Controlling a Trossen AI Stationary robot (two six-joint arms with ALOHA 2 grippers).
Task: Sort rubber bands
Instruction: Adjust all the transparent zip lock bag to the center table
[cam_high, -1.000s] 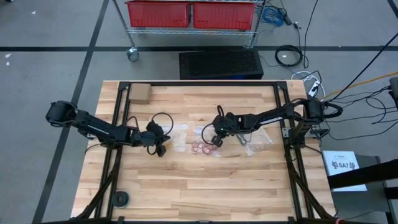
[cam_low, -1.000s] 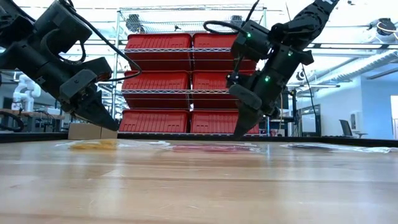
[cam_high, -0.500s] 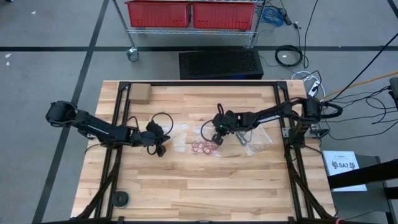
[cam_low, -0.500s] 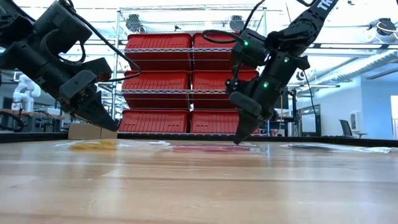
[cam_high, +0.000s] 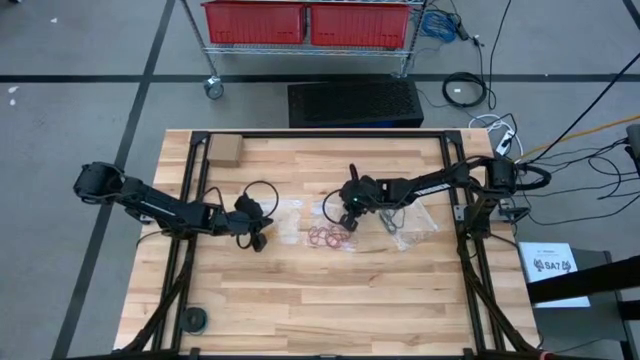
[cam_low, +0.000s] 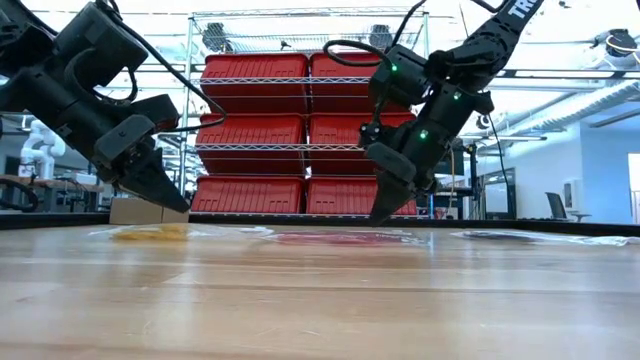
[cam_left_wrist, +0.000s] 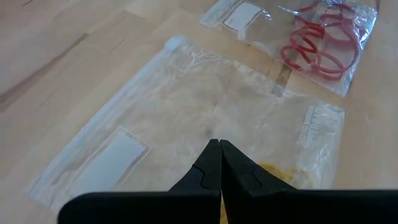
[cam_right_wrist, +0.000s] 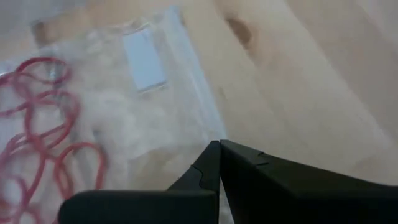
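Your right claw (cam_high: 347, 224) hung closed and empty just above the counter (cam_high: 320, 300) near its middle, tips right beside the clear bag (cam_right_wrist: 118, 118) of red rubber bands (cam_high: 328, 238), which lay toward the near edge from it. Your left claw (cam_high: 258, 240), also shut and holding nothing, hovered over another bag (cam_left_wrist: 205, 124) with tan-yellow bands (cam_low: 148, 232), toward the left edge.

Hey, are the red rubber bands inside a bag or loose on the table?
Inside a bag. In the left wrist view the red rubber bands lie under the film of a clear plastic bag lying flat on the table.
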